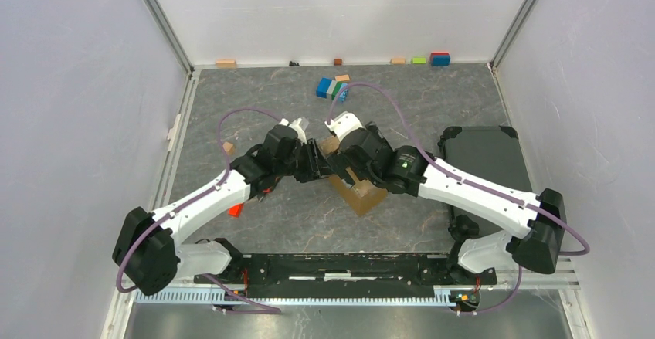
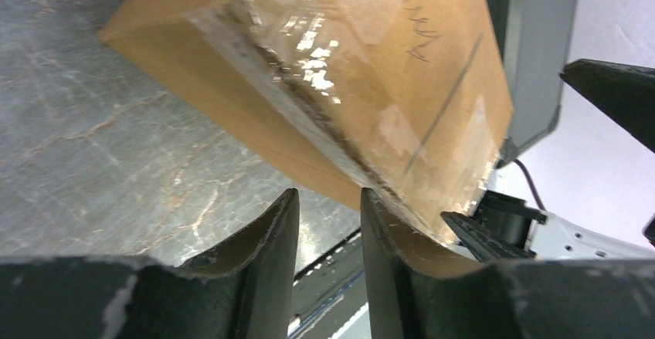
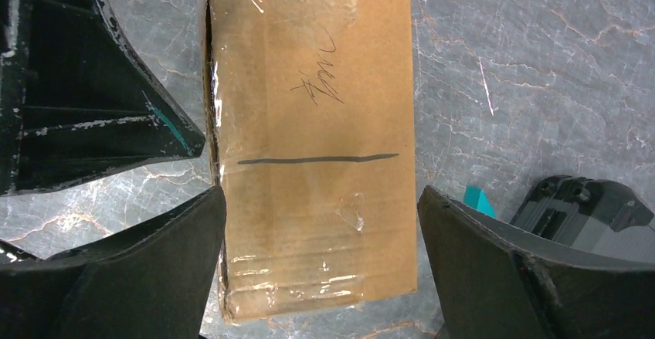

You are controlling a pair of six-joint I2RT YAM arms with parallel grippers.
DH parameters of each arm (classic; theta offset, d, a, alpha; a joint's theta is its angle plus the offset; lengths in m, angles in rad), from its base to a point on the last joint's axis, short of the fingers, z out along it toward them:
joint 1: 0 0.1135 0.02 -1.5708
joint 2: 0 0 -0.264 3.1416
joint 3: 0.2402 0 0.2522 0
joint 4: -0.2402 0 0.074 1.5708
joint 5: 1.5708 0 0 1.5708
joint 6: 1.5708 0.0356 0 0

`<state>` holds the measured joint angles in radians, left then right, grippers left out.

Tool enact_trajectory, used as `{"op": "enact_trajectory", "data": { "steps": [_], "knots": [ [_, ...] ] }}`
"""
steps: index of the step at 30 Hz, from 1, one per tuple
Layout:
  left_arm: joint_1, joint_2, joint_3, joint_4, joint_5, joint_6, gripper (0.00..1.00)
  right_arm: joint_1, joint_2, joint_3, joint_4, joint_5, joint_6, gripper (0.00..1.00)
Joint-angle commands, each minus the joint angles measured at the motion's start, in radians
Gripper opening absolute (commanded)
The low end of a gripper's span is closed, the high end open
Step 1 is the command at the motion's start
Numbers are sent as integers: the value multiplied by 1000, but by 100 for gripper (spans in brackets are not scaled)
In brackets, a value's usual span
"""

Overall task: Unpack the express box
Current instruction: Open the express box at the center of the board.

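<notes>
Cardboard and clear tape fill both wrist views: the express box (image 1: 361,194) sits on the grey marbled desk (image 1: 232,107) near its middle, turned cornerwise to the arms, which meet over it from either side.

Seen from the right wrist, the right hand (image 3: 320,194) is spread wide and straddles the box's taped top, which bears a scribble and a dark straight line. One finger (image 3: 181,254) lies against the box's edge on the left of that view. The other finger (image 3: 479,254) stands just off the opposite edge. Whether either pad presses the cardboard cannot be told.

Seen from the left wrist, the left hand (image 2: 328,194) is only narrowly parted, and nothing sits between its fingers; the gap shows bare desk and the arms' base rail. The box rises just beyond the tips, tilted in that view, and its lower taped edge meets the tip of the finger (image 2: 390,238) on the right of that view.

Beside the box, toward the right arm, lies a flat black tray (image 1: 483,154). A blue-green block cluster (image 1: 332,88) rests well apart, toward the far wall.
</notes>
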<state>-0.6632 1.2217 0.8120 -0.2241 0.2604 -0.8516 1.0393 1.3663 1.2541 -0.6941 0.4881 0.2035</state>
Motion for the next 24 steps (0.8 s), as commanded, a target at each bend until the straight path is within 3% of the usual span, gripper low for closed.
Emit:
{"op": "enact_trajectory", "data": {
  "steps": [1,7,24],
  "knots": [
    [2,-26,32,-50,-54,-6,47,-17,13,3,58,11,-16,98],
    [2,-55,65,-23,-69,-57,55,-57,-23,-51,106,-26,-11,98],
    [-6,-50,39,-74,-118,-50,50,-61,-31,-104,154,-80,-16,98]
  ]
}}
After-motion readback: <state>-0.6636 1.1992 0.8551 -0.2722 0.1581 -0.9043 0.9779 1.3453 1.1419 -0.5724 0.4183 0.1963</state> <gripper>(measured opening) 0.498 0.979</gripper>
